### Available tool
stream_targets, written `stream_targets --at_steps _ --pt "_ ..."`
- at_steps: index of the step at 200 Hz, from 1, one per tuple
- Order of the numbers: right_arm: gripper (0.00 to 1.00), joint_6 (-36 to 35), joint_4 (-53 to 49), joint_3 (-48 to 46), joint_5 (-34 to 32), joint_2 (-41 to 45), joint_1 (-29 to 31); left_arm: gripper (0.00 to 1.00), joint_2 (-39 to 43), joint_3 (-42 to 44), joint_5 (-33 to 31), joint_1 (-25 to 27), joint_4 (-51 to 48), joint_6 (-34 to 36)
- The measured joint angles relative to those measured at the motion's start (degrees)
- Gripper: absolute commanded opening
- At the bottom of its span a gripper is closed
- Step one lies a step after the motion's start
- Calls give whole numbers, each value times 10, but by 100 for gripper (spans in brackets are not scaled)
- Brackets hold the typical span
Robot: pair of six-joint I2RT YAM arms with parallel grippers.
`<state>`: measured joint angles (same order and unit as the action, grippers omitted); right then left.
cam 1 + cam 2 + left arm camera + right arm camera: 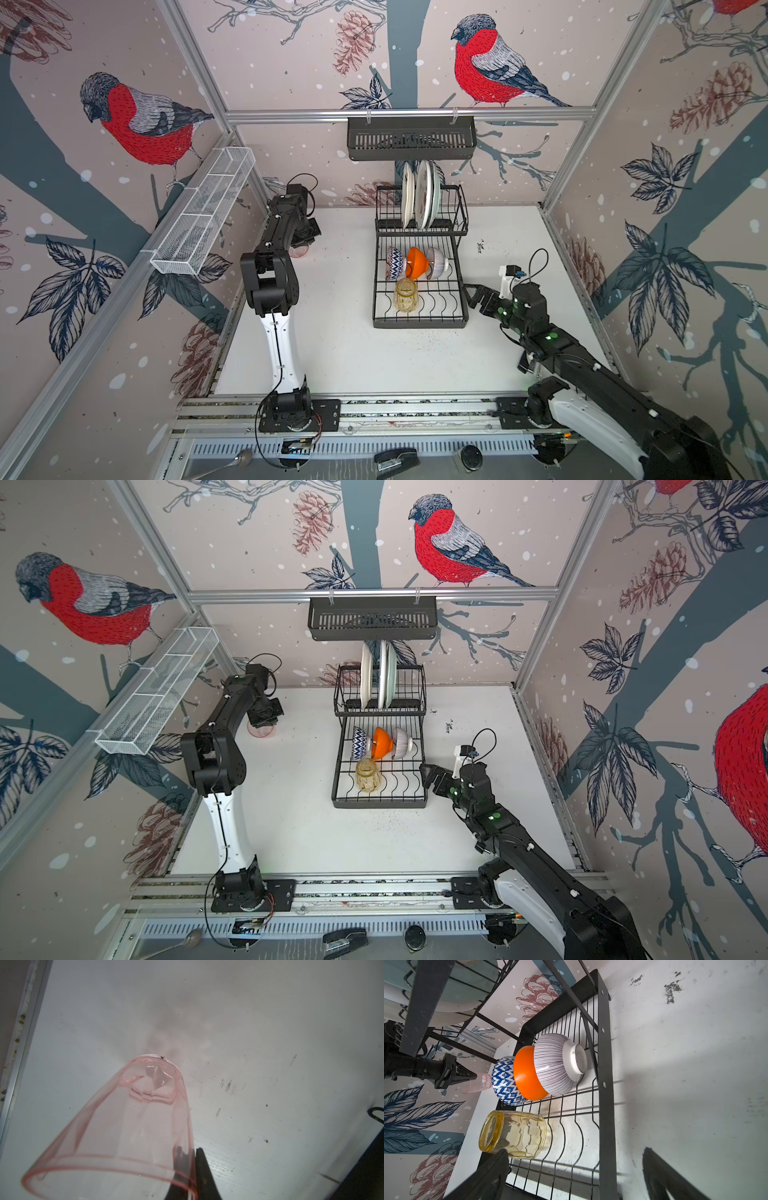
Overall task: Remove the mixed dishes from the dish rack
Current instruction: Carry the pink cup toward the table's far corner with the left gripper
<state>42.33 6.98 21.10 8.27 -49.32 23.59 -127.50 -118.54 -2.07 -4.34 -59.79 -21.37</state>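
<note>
Dish rack (419,291) sits mid-tabletop (332,353), towards the back. Plates (419,195) stand on edge in its top basket. On the lower tray, the blue bowl (394,262), orange bowl (415,261) and ribbed bowl (437,259) are nested on their sides, with the amber tumbler (405,296) lying just in front. Left end effector (190,1155) pinches the pink tumbler (128,1126) by its rim, well left of the rack. Right end effector (471,293) is wide open, just beside the tray's right edge.

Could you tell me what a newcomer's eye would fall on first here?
The glossy orange bowl stands out, nested between a blue-patterned bowl and a white ribbed bowl in the lower tray of the black wire dish rack. Red-breasted bird wallpaper covers the walls, and the left gripper pinches a clear pink glass tumbler left of the rack.
</note>
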Motion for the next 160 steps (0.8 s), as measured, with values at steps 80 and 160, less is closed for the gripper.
stream_targets --at_steps 80,160 --pt "99 2 4 13 12 -20 0 47 -15 -18 -7 -6 -19 18" --pt "99 10 3 18 19 -24 0 65 -16 -56 -10 -10 -31 17"
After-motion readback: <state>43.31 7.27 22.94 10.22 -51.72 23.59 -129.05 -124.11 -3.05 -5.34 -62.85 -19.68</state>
